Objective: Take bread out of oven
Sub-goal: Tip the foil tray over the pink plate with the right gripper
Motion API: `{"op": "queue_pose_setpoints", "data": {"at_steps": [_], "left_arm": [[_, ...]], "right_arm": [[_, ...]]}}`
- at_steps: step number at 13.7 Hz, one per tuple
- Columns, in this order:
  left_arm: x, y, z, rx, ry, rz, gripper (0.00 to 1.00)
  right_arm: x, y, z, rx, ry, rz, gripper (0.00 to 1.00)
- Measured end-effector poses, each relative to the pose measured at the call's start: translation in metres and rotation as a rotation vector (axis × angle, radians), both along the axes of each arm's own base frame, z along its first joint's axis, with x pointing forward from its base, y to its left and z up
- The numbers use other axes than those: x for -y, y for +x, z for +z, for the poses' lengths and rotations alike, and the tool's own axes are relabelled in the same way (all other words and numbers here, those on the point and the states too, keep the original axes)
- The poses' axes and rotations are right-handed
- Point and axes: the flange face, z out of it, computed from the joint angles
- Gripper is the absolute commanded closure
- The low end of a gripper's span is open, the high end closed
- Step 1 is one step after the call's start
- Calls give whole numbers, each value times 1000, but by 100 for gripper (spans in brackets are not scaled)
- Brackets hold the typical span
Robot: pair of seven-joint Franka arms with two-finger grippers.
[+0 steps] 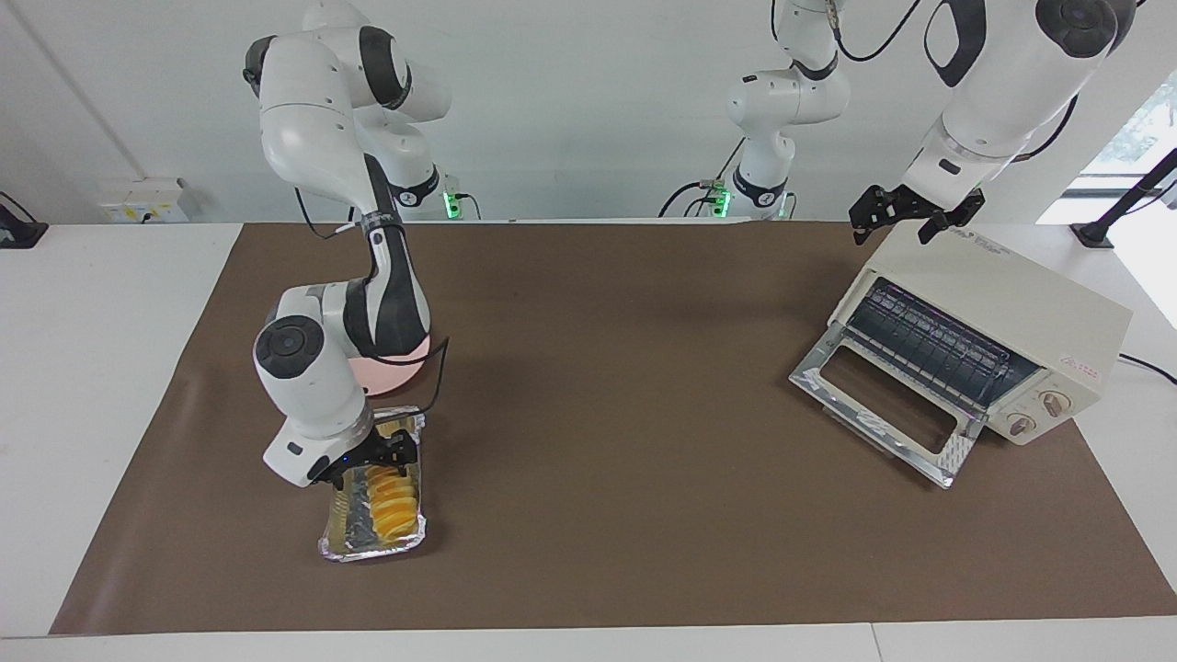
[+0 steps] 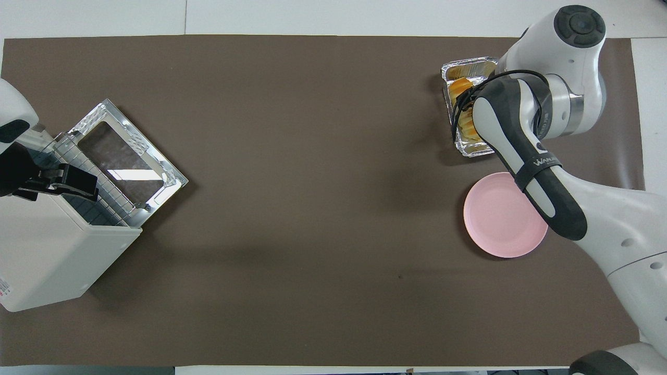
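Observation:
The bread (image 1: 394, 496) is a golden ridged roll lying in a silver foil tray (image 1: 372, 549) toward the right arm's end of the table. It also shows in the overhead view (image 2: 460, 86), partly under the arm. My right gripper (image 1: 377, 462) is low over the tray, at the bread's end nearer the robots. The cream-white oven (image 1: 1011, 308) stands at the left arm's end with its glass door (image 1: 883, 405) dropped open and its wire rack bare. My left gripper (image 1: 906, 219) hangs open over the oven's top.
A pink plate (image 2: 500, 219) lies nearer to the robots than the foil tray (image 2: 469, 65), partly covered by the right arm. A brown mat (image 1: 625, 386) covers the table. The oven (image 2: 52, 250) has two knobs beside its opening.

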Motion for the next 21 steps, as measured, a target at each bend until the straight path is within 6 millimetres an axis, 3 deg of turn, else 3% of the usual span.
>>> {"op": "queue_pose_setpoints", "data": {"at_steps": [1,2,3,13,15,17,20,21], "left_arm": [[0,0,0,0,0,0,0],[0,0,0,0,0,0,0],[0,0,0,0,0,0,0],[0,0,0,0,0,0,0],[0,0,0,0,0,0,0],[0,0,0,0,0,0,0],[0,0,0,0,0,0,0],[0,0,0,0,0,0,0]], "right_arm": [[0,0,-2,6,1,-3,23],[-1,0,-2,9,2,-6,70],[-1,0,-2,10,3,-12,100],[-11,-2,15,-11,2,-74,100],[-9,-5,36,-45,-8,-79,100],[-8,-15,71,-82,-20,-84,100],[-7,-50,135,-126,-30,-92,100],[-6,-66,149,-133,-18,-97,100]]}}
